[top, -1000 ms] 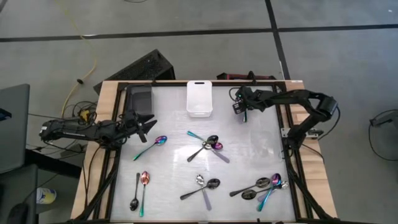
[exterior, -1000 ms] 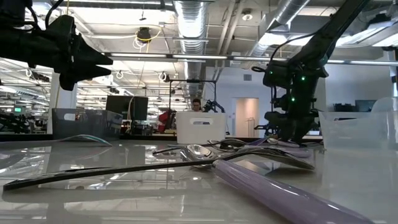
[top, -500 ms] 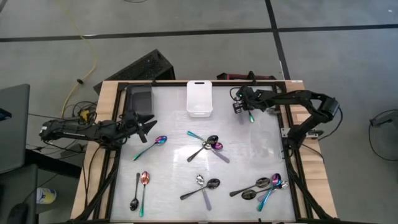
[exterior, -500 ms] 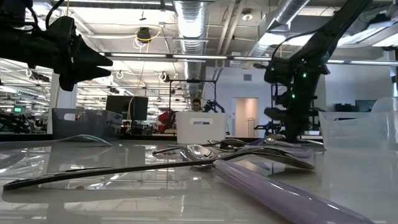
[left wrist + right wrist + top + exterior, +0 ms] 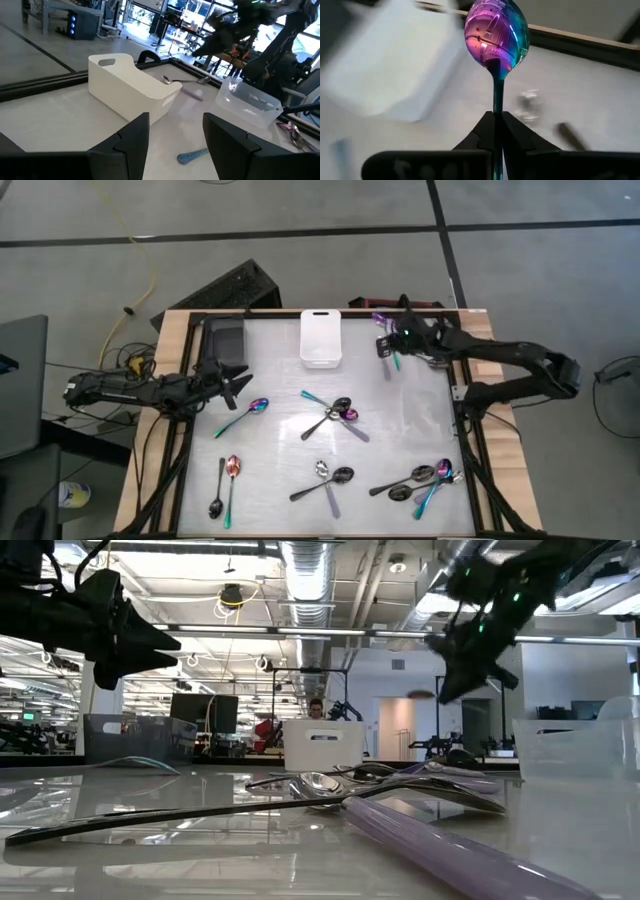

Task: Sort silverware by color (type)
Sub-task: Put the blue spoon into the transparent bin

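Note:
My right gripper (image 5: 392, 345) hovers over the table's far right part, shut on a rainbow spoon (image 5: 496, 32) whose purple-pink bowl (image 5: 379, 319) sticks out past the fingers. In the low view this gripper (image 5: 462, 645) stands high above the table. My left gripper (image 5: 236, 381) waits open and level at the table's left edge, its fingers (image 5: 131, 137) apart with nothing between them. Other spoons lie flat on the table: one rainbow spoon (image 5: 246, 414) at the left, and mixed silver, black and rainbow groups in the middle (image 5: 335, 415) and along the near side (image 5: 421, 482). My right gripper pinches the rainbow spoon's slim handle (image 5: 495, 102), a short way below the bowl, between its two fingers. The fingers slant down from the table's right side and lie across the handle. The spoon is lifted clear of the table, and its teal handle end (image 5: 397, 361) sticks out on the other side.
A white bin (image 5: 321, 337) stands at the far middle, a dark bin (image 5: 225, 338) at the far left, and a clear bin (image 5: 247, 100) on the right side. More spoons lie near left (image 5: 225, 485) and near middle (image 5: 330, 476). A black frame (image 5: 462, 410) runs around the table.
My right gripper has risen from the table surface and drawn toward the far edge, tipping its fingers less steeply down. The rainbow spoon has come up with it and now hangs clear of the table.

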`<state>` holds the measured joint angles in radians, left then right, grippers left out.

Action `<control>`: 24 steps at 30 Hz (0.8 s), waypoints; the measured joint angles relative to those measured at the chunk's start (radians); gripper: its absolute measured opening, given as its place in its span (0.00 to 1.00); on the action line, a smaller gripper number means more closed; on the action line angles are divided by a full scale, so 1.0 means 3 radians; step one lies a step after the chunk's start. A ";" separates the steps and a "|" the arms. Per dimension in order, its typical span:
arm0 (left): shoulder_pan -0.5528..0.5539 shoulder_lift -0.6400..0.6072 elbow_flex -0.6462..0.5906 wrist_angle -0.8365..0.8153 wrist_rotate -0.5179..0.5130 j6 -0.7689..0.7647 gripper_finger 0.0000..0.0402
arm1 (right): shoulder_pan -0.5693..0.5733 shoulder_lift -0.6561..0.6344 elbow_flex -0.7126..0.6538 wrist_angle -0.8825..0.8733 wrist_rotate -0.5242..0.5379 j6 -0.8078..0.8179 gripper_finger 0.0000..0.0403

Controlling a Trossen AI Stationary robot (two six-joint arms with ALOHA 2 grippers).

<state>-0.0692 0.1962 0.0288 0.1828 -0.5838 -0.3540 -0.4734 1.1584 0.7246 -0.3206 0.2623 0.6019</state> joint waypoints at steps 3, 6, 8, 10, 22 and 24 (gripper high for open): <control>0.0000 0.0000 -0.0001 -0.0054 -0.0001 0.0015 0.42 | 0.0460 -0.0195 0.0000 0.0034 -0.0006 0.0179 0.09; 0.0000 -0.0001 -0.0001 -0.0033 -0.0001 0.0029 0.42 | 0.1025 -0.0384 0.0002 0.0036 -0.0005 0.0436 0.09; 0.0000 -0.0001 -0.0001 -0.0033 0.0003 0.0025 0.42 | 0.1469 -0.0483 0.0004 -0.0007 0.0035 0.0685 0.09; 0.0000 -0.0001 -0.0001 -0.0043 0.0063 -0.0017 0.42 | 0.1922 -0.0560 0.0004 -0.0083 0.0212 0.1009 0.09; -0.0003 -0.0001 -0.0001 -0.0241 0.0355 -0.0172 0.42 | 0.3843 -0.0635 0.0006 -0.1936 0.1396 0.3833 0.09; -0.0003 -0.0001 -0.0001 -0.0255 0.0355 -0.0173 0.42 | 0.3956 -0.0635 0.0006 -0.2297 0.1392 0.4191 0.09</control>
<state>-0.0700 0.1959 0.0284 0.1063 -0.4773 -0.4059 0.7134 0.9680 0.7265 -1.0098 0.6800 1.8592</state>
